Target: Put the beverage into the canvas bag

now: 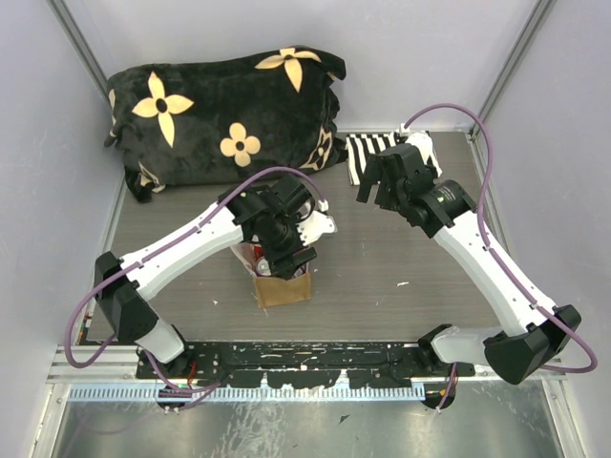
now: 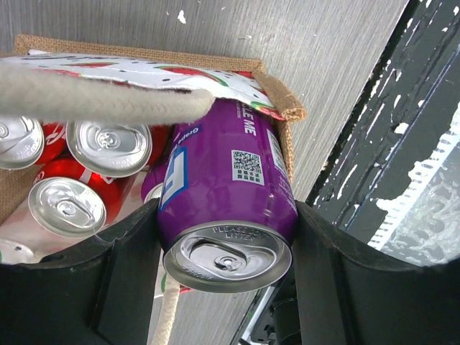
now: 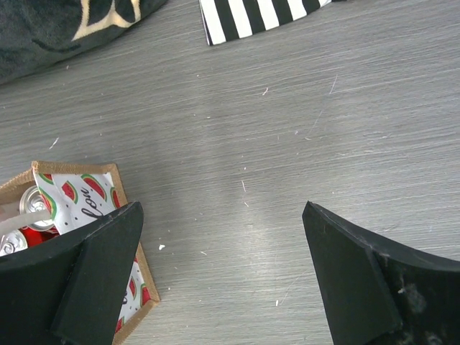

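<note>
Left end effector [image 2: 226, 277]: clamped on the purple can [image 2: 223, 180], one finger on each side of the body just below the top rim.
Purple can: tilted at the mouth of the canvas bag [image 2: 286, 100]. Lower end tucked under the bag's cream handle [image 2: 100, 100] and watermelon-print lining [image 2: 180, 77]. Top end and pull tab outside the bag, base hidden.
Bag contents: red cans [image 2: 68, 205] standing upright inside the bag, just beside the purple can.
Handling, can: probably sealed and full, so stiff and fairly heavy. Smooth printed wall, likely slippery and easy to dent under a hard squeeze. Best held across the mid-body, clear of the tapered rim.
Handling, bag: soft fabric, likely to fold or tip. Handle and lining flap likely to snag the can on the way in.
Right end effector [image 3: 223, 280]: fingers spread wide with nothing between, above bare tabletop [image 3: 302, 144], well apart from the bag on the side toward the striped cloth [image 3: 259, 14].
Left wrist view alone: the grip itself, the can label, and the free room inside the bag.
Top view alone: both arms at once and the whole flowered black cushion [image 1: 224, 110] beyond the bag. Can hidden under the wrist.
Right wrist view alone: one corner of the bag from outside, and no sight of the purple can.
</note>
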`<state>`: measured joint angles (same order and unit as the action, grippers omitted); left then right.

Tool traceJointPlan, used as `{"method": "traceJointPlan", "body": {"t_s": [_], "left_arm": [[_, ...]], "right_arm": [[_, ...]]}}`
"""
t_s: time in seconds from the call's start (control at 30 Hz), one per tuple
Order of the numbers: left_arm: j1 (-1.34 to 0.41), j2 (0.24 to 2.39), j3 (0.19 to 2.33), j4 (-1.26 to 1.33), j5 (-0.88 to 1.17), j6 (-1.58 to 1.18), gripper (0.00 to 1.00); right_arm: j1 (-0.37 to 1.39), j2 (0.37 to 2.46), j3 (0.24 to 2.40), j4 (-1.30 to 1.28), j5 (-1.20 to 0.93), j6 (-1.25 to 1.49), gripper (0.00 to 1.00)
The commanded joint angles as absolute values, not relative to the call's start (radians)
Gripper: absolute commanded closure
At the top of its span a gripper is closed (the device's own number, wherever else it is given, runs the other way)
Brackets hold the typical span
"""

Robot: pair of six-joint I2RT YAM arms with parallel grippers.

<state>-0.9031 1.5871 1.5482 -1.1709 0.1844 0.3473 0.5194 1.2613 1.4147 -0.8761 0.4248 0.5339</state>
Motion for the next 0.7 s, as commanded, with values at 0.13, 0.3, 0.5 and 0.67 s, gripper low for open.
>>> {"method": "traceJointPlan", "body": {"t_s": [0.13, 0.3, 0.5, 0.67], "left_arm": [[-0.924, 1.634, 1.510, -1.100, 0.225, 0.337, 1.00], [-0.923, 1.653, 1.489, -1.084, 0.231, 0.335, 1.00], [-0.922, 1.664, 1.480, -1.084, 0.245, 0.335, 1.00], [-0.880, 1.648, 1.504, -1.092, 0.252, 0.318, 1.00]], "right_arm": [[0.514, 1.215, 1.406, -0.869, 0.437, 0.549, 0.01], [0.512, 1.209, 1.395, -0.872, 0.438, 0.550, 0.01], [0.508, 1.209, 1.391, -0.872, 0.436, 0.547, 0.01], [0.506, 1.220, 1.399, -0.874, 0.433, 0.540, 0.01]]}}
